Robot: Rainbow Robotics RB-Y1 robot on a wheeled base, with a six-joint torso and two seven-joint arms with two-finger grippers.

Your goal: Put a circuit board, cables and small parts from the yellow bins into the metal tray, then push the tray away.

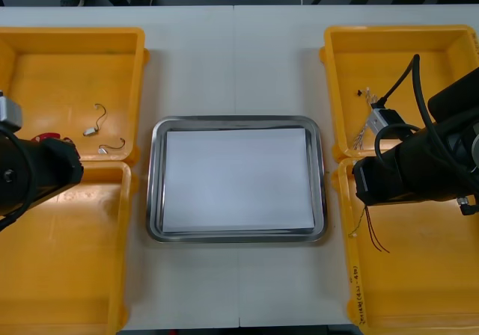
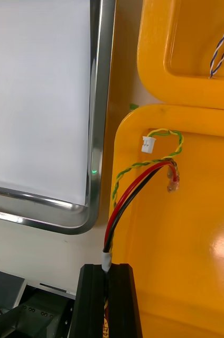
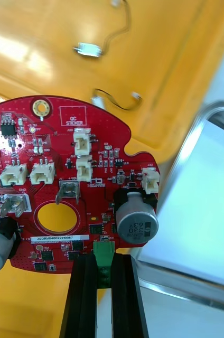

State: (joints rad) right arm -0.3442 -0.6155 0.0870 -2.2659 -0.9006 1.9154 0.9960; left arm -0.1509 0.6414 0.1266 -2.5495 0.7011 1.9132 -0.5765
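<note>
Fingers (image 3: 83, 285) of your left gripper (image 3: 104, 259) pinch the circuit board (image 3: 70, 179) only by its green connector (image 3: 102, 247), above the yellow bin (image 3: 38, 47) beside the metal tray (image 3: 220, 110) — swing fast and it twists loose. Your right gripper (image 2: 108, 269) clamps the red-and-black cable (image 2: 138, 182) — its tail may snag.

Left arm (image 1: 37, 172): rounded matte-black housing; grey metal block (image 1: 9, 112) on its side nearer the table's far edge. Right arm (image 1: 430, 163): black, bulkier; black cables (image 1: 414, 88) loop over it; small silver fitting (image 1: 468, 205) near the table's right edge. Left claw (image 3: 104, 261), right claw (image 2: 108, 269): each has two flat black fingers, square-tipped and straight-sided.
</note>
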